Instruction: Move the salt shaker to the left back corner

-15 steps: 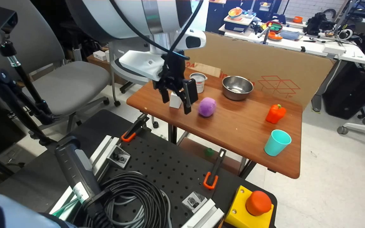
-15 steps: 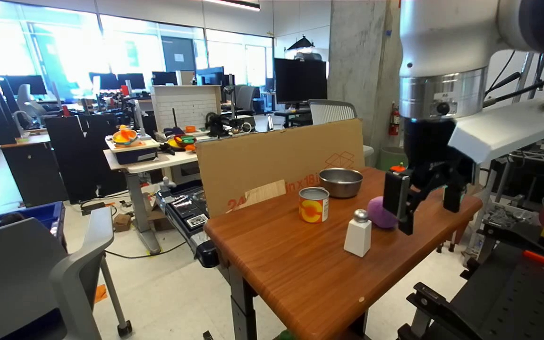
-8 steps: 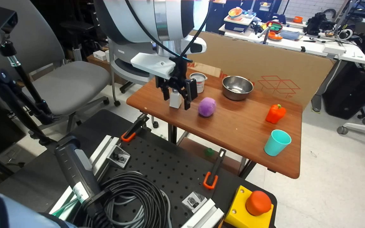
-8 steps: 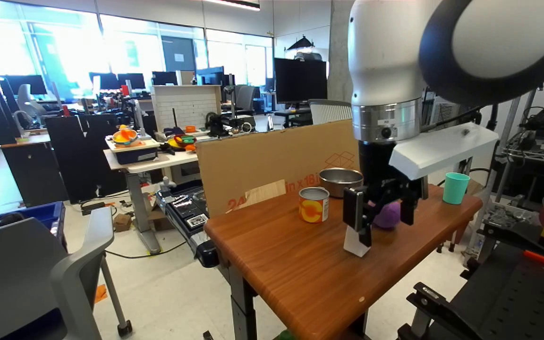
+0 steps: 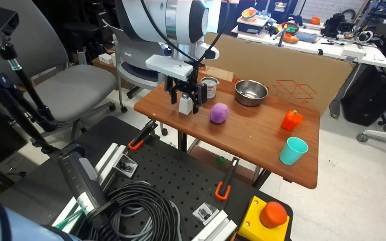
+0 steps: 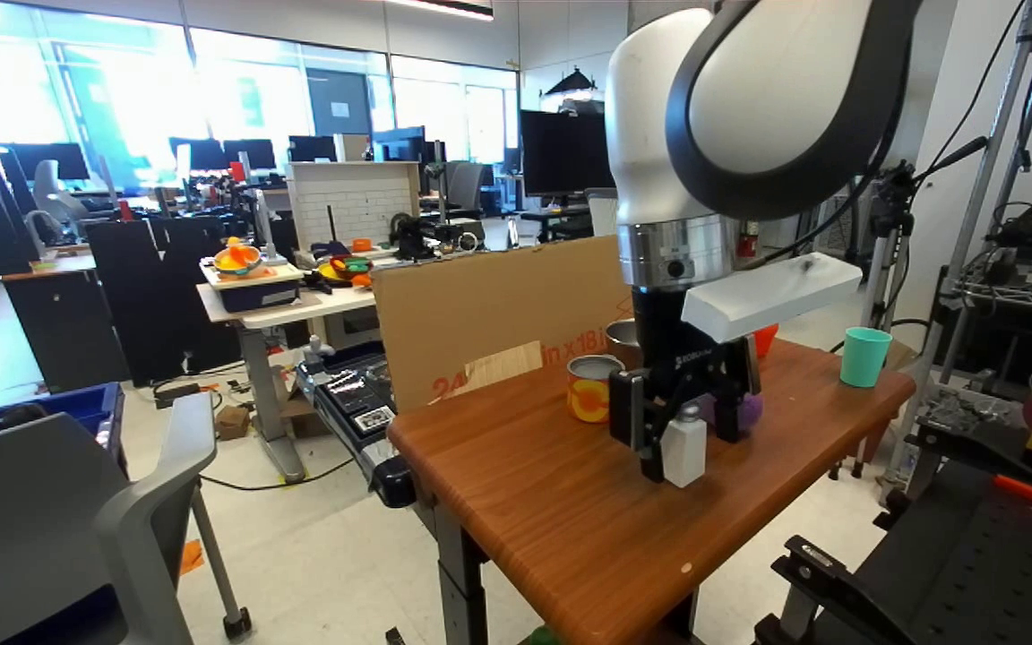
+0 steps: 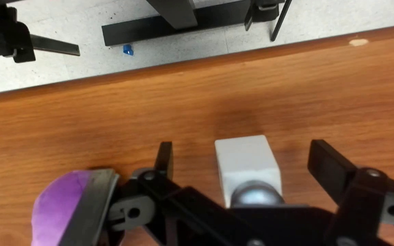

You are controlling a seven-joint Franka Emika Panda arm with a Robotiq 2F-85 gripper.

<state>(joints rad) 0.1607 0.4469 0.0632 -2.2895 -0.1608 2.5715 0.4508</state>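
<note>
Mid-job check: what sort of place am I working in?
Most likely a robotics lab: there's a robot arm, a perforated black board with coiled cables on it, and monitors in the background.

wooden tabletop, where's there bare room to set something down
One bare patch of the wooden tabletop lies between the purple ball, steel bowl, bell pepper and turquoise cup. In an exterior view, bare wood also runs from the tin can and salt shaker to the near end. Crowded: around the salt shaker, straddled by the open gripper.
</note>
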